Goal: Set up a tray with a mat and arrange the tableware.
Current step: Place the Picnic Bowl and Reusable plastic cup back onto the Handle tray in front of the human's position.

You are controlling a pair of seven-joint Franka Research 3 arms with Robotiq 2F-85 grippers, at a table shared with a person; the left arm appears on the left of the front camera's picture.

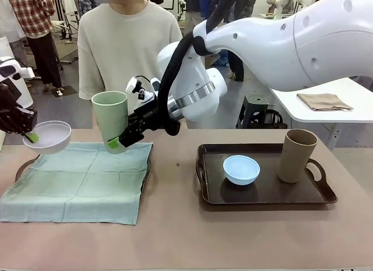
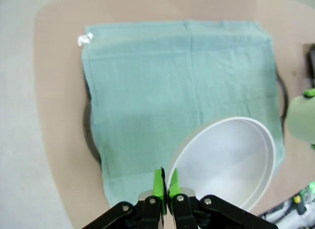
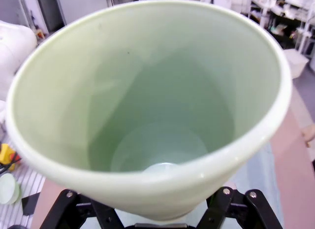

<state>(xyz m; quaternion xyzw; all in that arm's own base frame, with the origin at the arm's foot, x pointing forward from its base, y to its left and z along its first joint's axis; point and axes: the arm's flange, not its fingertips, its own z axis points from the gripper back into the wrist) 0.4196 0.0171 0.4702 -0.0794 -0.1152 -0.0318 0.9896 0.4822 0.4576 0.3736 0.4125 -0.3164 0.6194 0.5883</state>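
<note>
Left claw (image 1: 29,136): clamped on white bowl (image 1: 51,137) rim — held above mat (image 1: 81,180)
Right claw (image 1: 118,141): reaching across, gripping pale green cup (image 1: 111,115) low — nearly upright over mat

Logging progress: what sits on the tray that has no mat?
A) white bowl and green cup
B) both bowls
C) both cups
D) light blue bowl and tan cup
D: the light blue bowl and tan cup stand on the bare tray.

Tray (image 1: 21,166) almost wholly under the green mat (image 1: 81,180) (just dark slivers in sight at either side)
</note>
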